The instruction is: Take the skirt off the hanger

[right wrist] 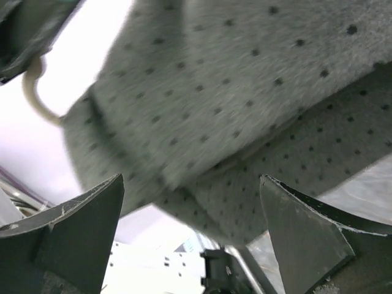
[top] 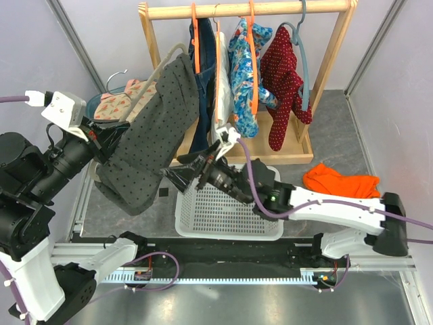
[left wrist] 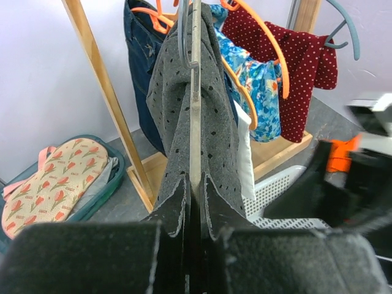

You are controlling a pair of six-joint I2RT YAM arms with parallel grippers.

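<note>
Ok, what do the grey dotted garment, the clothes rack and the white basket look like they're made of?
Grey dotted garment: soft matte cloth, possibly a felt-like knit; the surface looks fuzzy and it hangs in limp folds.
Clothes rack: pale wood, seemingly unpainted; light tan round bar and square posts.
Basket: most likely white plastic; stiff moulded grid of holes.

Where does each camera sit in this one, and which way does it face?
Top external: above and behind the bases, facing the wooden rack; both arms show.
Left wrist: behind the left gripper, which is clamping the pale hanger, looking toward the rack.
Right wrist: behind the open right gripper, looking roughly level at the grey garment.
Shared: all three show the grey dotted garment.
</note>
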